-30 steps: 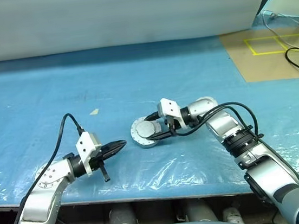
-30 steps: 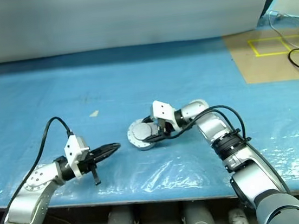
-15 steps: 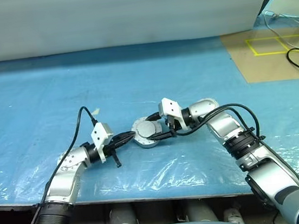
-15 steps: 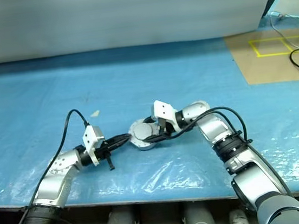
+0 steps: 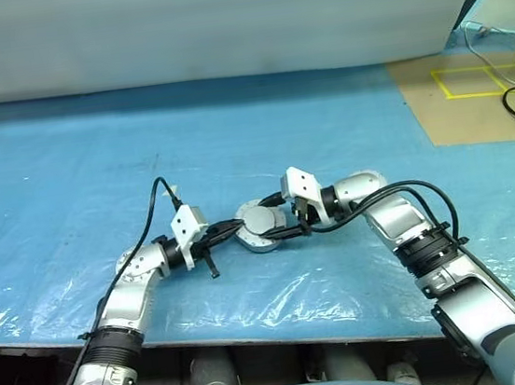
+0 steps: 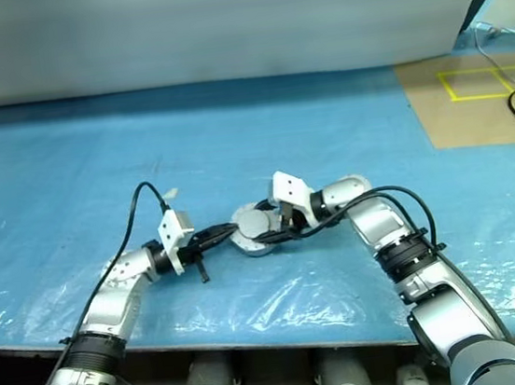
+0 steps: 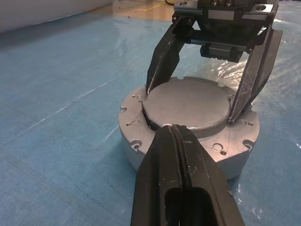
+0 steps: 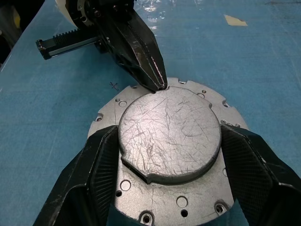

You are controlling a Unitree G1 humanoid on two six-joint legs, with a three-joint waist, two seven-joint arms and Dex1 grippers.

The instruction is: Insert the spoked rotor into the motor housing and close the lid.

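Looking along the left gripper (image 7: 178, 136), its 2 black fingers are pressed together, tip at the lid (image 7: 187, 102) edge at 6 o'clock. Past that, the right gripper (image 8: 164, 155) grasps the lid with 2 spread fingers on its sides. Only the right wrist view shows the scratches on the round silver lid. It sits on the grey motor housing (image 5: 249, 240), mid-way on the shiny blue sheet (image 5: 67, 169).

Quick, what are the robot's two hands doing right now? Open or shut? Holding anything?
Left gripper: shut, holding nothing, tip at the lid's edge.
Right gripper: closed around the lid, a finger on each side, atop the motor housing.
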